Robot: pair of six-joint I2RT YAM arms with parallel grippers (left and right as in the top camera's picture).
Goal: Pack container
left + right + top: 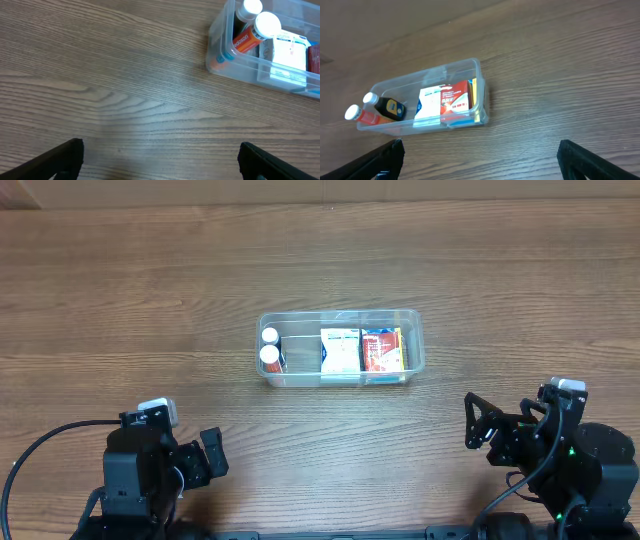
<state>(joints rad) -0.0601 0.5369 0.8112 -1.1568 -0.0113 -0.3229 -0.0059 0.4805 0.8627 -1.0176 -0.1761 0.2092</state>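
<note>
Nearest me, left hand [160,162] and right hand [480,161] both released, well short of the container [418,346] holding bottles [270,348] and boxes [341,351].

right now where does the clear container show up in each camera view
Overhead: the container sits at the middle of the table, just above centre.
Left wrist: the container is in the top right corner, cut off by the frame edge.
Right wrist: the container is left of centre, lying at a slant.
Shared landmark: the white-capped orange bottle at one end inside it.
</note>
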